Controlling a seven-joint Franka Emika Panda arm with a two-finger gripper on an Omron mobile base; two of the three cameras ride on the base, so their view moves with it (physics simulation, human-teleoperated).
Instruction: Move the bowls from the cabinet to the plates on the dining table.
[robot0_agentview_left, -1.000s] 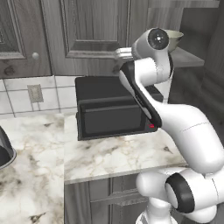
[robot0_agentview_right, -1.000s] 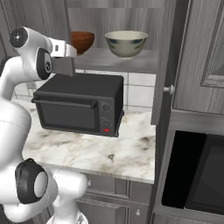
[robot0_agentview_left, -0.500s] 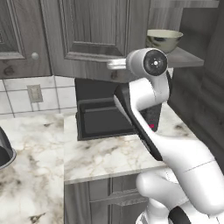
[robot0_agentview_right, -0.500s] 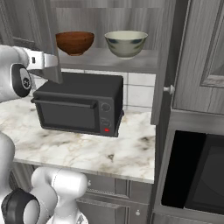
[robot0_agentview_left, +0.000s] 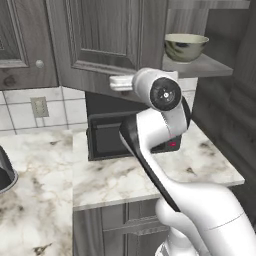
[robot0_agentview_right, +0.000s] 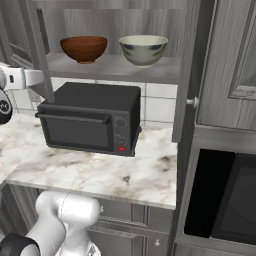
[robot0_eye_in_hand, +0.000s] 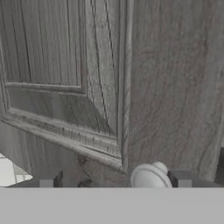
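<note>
I'm looking at a kitchen corner: a white, brown-veined marble desk (robot0_agentview_right: 100, 172) carries a black toaster oven (robot0_agentview_right: 90, 119) against a white tiled wall (robot0_agentview_right: 157, 107). Grey drawer fronts (robot0_agentview_right: 120, 217) sit beneath the marble, and a dark built-in oven (robot0_agentview_right: 227, 200) fills the lower right of my right base view. In the left base view I also see a wall outlet (robot0_agentview_left: 39, 106) on the tiles.

Above the toaster oven, the grey wood-grain cabinet (robot0_agentview_right: 220, 55) stands open and its grey shelf (robot0_agentview_right: 115, 67) holds both bowls. The reddish-brown bowl (robot0_agentview_right: 84, 48) sits to the left, the pale cream-green bowl (robot0_agentview_right: 143, 49) just beside it on the right, apart and both upright. From the left base view I can make out the pale bowl at the shelf's edge.

The open cabinet door (robot0_agentview_left: 107, 45) swings out over the desk. In the hand view my claw (robot0_eye_in_hand: 116, 183) has its two dark fingertips (robot0_eye_in_hand: 46, 183) spread wide apart, clamped on nothing. The door's small round knob (robot0_eye_in_hand: 148, 177) sits between them, closer to one tip; I cannot tell whether it touches it. The raised-panel face of the door runs right up to the camera.

The arm (robot0_agentview_left: 165, 165) rises from the base, bends back at the elbow and levels out, with the wrist reaching leftward to the lower edge of the door, below shelf height and well apart from the bowls.
</note>
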